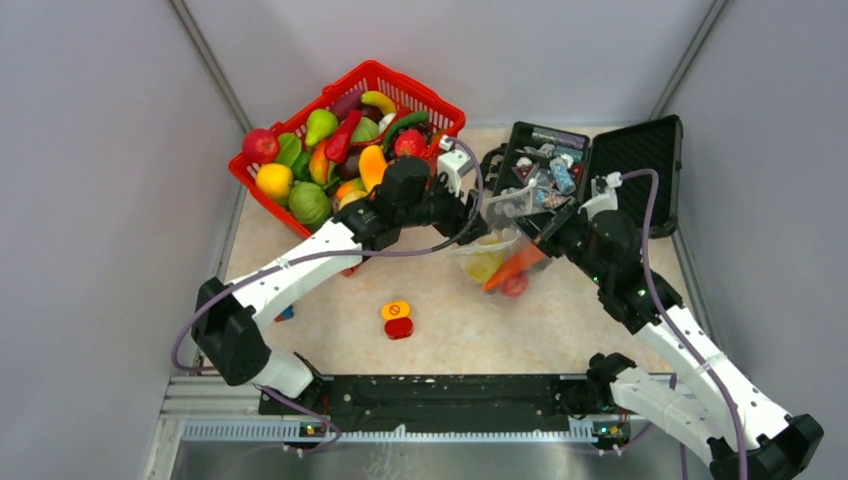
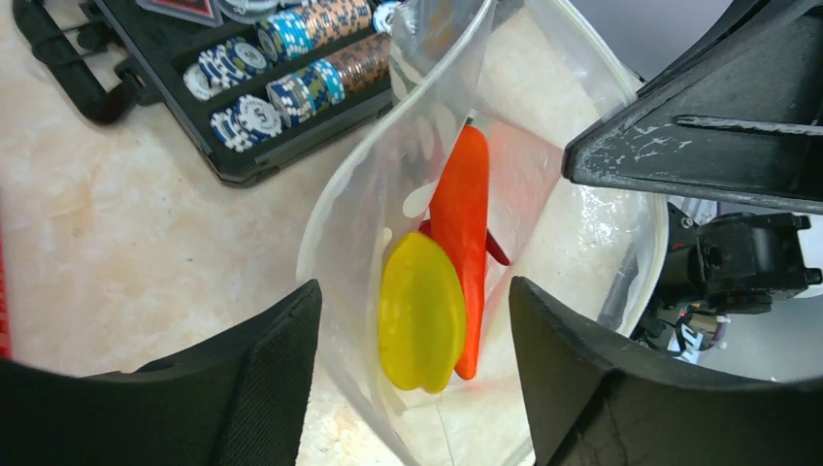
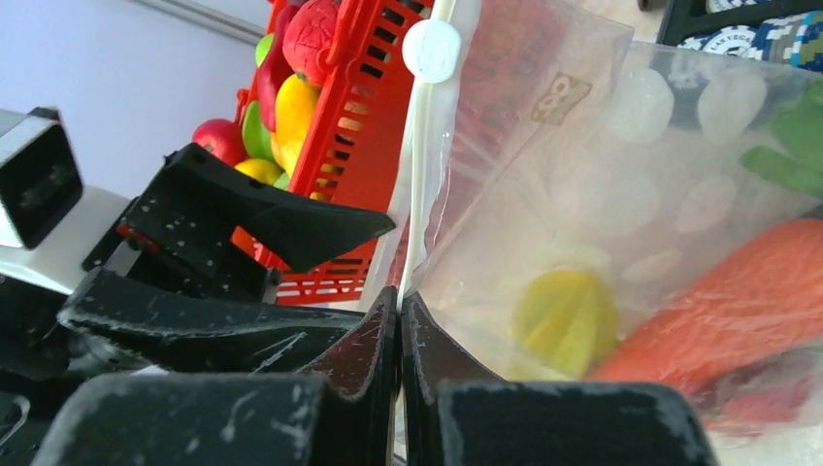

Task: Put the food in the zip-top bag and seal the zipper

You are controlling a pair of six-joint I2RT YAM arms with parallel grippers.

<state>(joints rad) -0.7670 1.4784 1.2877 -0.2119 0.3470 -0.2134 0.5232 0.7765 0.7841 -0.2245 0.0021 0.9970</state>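
Observation:
The zip-top bag [image 1: 497, 222] stands open between both arms, right of the red basket. Inside it lie an orange carrot [image 2: 464, 204], a yellow fruit [image 2: 420, 316] and a small red piece [image 1: 515, 287]. My left gripper [image 2: 412, 383] is open, its jaws straddling the near wall of the bag [image 2: 359, 194] at the mouth; in the top view it [image 1: 478, 228] is at the bag's left side. My right gripper [image 3: 400, 303] is shut on the zipper [image 3: 419, 175] edge below a white slider [image 3: 432, 49]. More food [image 1: 330, 150] fills the basket.
The red basket [image 1: 440, 100] stands at the back left. An open black case [image 1: 640, 150] with poker chips [image 2: 281, 68] lies right behind the bag. An orange-and-red button block [image 1: 397, 318] and a blue-and-red brick [image 1: 285, 314] lie on the table nearer the arm bases.

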